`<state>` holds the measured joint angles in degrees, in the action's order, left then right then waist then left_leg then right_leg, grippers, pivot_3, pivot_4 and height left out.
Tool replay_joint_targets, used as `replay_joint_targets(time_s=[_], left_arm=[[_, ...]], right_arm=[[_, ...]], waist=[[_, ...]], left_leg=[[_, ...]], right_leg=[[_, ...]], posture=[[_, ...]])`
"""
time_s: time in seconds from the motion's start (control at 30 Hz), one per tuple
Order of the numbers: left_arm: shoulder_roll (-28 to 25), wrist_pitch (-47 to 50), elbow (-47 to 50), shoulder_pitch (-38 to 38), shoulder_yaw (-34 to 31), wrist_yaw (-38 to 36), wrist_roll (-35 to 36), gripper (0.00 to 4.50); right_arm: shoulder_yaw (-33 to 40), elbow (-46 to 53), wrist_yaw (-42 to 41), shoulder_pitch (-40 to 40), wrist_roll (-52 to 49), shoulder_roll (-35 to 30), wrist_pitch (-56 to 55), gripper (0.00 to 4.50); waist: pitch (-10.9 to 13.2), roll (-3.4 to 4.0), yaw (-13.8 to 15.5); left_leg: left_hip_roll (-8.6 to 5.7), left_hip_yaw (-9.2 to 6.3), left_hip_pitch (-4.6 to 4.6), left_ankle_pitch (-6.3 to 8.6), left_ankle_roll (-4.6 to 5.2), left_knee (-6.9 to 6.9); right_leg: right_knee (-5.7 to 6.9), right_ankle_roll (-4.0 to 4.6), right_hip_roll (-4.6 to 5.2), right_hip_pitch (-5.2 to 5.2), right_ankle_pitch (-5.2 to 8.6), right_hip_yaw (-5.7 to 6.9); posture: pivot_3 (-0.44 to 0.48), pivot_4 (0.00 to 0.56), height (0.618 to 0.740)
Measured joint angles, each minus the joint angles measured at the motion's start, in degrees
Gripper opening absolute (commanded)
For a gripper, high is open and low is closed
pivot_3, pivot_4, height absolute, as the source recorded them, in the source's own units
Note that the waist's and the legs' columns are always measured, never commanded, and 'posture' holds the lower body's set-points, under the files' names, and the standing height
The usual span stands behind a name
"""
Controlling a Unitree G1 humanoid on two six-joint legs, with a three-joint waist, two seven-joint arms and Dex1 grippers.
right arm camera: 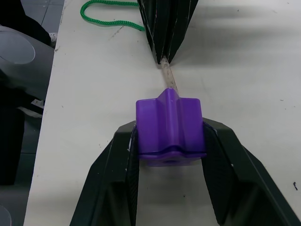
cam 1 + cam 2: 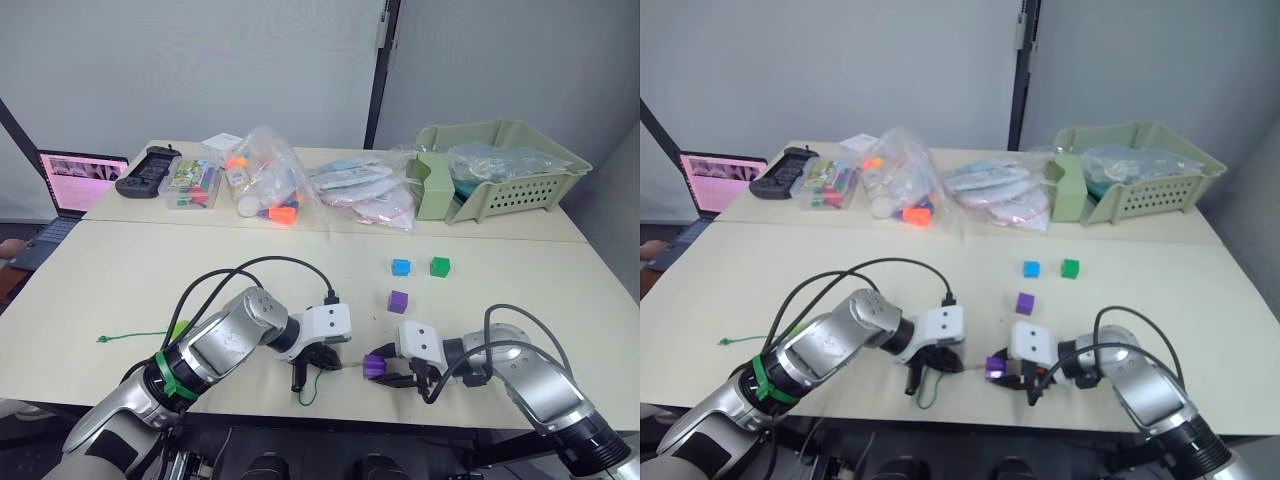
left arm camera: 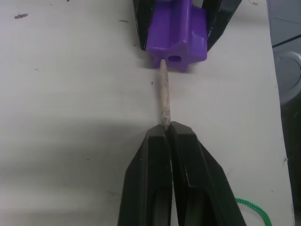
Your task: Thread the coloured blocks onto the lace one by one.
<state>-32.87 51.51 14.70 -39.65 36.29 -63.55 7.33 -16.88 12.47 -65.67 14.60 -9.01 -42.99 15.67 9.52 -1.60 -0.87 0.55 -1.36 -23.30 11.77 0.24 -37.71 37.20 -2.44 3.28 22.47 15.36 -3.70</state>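
At the near edge of a pale table (image 2: pixel 120 270), a small purple plastic star-shaped block (image 1: pixel 170 127) is pinched between the black fingers of the right gripper (image 1: pixel 170 155). The lace's stiff tan tip (image 3: pixel 164 96) is clamped by the left gripper (image 3: pixel 168 129), jaws pressed together, and is seen in the left wrist view just left of the block's hole. Green string (image 2: pixel 310 388) trails behind. Further back, another purple block (image 2: pixel 398 301), a blue cube (image 2: pixel 401 267) and a dark green cube (image 2: pixel 440 266) are seen from the head.
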Motion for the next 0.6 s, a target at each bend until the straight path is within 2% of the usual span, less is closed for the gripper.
replay_joint_targets(time_s=[0.43,0.6], left_arm=[[3.0,1.5,0.0,-2.9,1.0,0.0,-0.2,0.0],[1.9,2.7,0.2,-3.6,1.8,-0.2,-0.2,0.0]], right_arm=[[-0.5,1.4,0.6,0.7,1.6,1.1,2.8,1.35],[-0.7,1.6,0.9,0.7,1.6,1.5,3.1,1.35]], waist=[[0.0,-0.01,-0.1],[0.0,0.0,-0.5]], left_leg=[[0.02,0.01,0.05,0.0,0.0,-0.01],[0.14,0.0,0.08,0.01,0.0,0.05]], right_leg=[[0.0,0.0,-0.03,-0.05,0.0,0.0],[-0.01,0.0,-0.15,-0.03,0.0,-0.02]], posture=[[0.0,0.15,0.74],[0.0,0.15,0.74]])
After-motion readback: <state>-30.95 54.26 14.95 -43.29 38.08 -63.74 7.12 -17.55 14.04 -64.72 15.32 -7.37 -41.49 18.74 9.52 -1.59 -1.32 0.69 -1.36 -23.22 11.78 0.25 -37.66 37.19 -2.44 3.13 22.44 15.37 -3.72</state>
